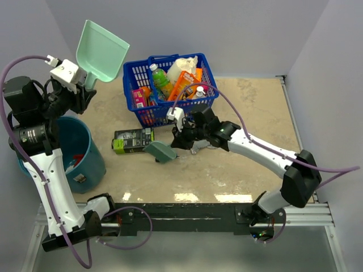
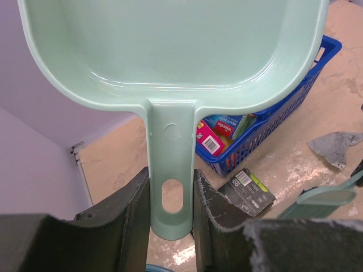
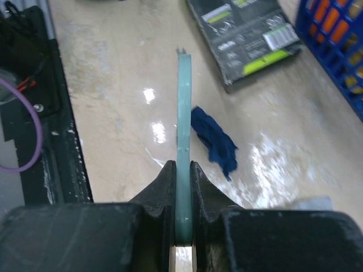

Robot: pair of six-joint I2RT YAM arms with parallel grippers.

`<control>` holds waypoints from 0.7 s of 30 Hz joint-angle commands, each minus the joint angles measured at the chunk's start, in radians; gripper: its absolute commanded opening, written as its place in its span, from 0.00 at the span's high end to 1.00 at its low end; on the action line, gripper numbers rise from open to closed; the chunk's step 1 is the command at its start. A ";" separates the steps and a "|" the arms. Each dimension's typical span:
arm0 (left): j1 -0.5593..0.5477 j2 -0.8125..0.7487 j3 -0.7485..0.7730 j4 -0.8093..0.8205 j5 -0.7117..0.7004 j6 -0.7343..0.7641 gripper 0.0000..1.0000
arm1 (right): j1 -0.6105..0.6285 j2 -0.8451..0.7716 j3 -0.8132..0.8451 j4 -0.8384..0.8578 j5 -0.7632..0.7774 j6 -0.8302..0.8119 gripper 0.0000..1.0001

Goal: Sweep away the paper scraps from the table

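"Mint-green plastic, raised at eleven o'clock in the overhead view: what grips it?" the desk asks.

"My left gripper, jaws narrowed on the handle of the dustpan, pan uppermost. My right gripper is pinched almost closed on the brush, its head down near the table."

"Where are the paper scraps?"

"A dark blue one lies on the table just beside the brush, at its three o'clock in the wrist view. A grey scrap lies near the brush too. Overhead, the black-and-green packet is at the right gripper's nine o'clock, the blue basket at twelve. The teal bucket is at the dustpan's six."
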 commanded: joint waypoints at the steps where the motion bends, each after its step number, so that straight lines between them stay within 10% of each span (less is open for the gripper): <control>1: -0.008 -0.001 -0.035 0.089 0.067 -0.011 1.00 | -0.053 -0.092 -0.047 -0.019 0.131 0.019 1.00; 21: -0.420 0.178 -0.031 -0.058 0.003 0.231 1.00 | -0.410 -0.340 0.087 -0.471 0.208 0.075 1.00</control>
